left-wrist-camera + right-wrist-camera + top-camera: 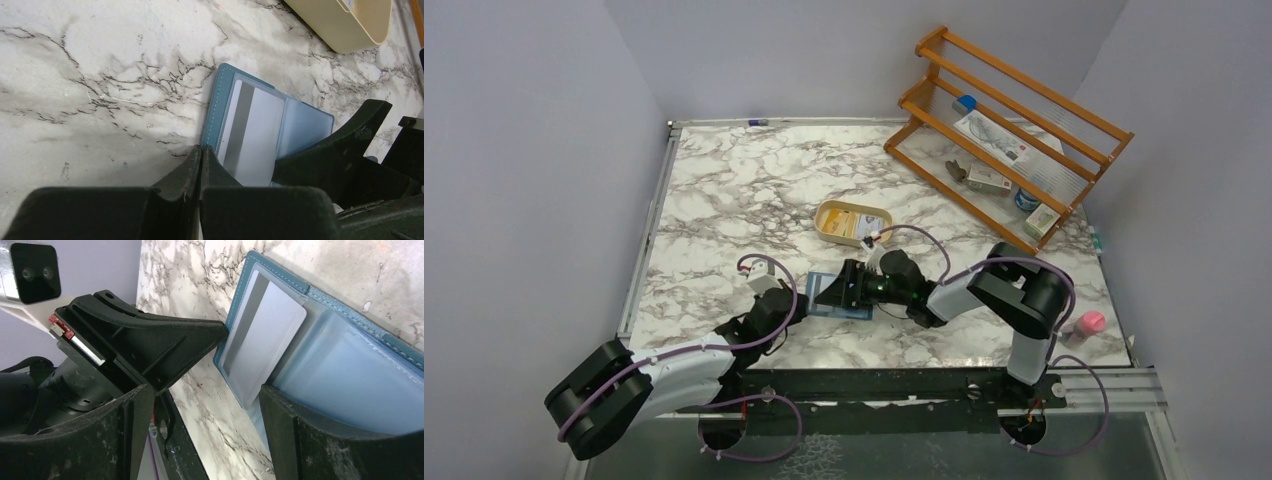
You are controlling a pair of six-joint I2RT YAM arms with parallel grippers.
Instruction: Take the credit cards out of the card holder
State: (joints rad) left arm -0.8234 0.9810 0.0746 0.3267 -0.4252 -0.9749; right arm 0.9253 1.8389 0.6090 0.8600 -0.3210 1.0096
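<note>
Teal card holder [216, 105] lies under right gripper [205, 390], touching left gripper [201, 151].

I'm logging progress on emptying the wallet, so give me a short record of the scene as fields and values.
card holder: open, lying on the marble table
card: pale with a dark stripe, sticking partly out of its pocket
left gripper: shut, tips at the holder's edge
right gripper: open, the card's free end between its fingers, not clamped
dish: behind the holder, yellow card inside
</note>
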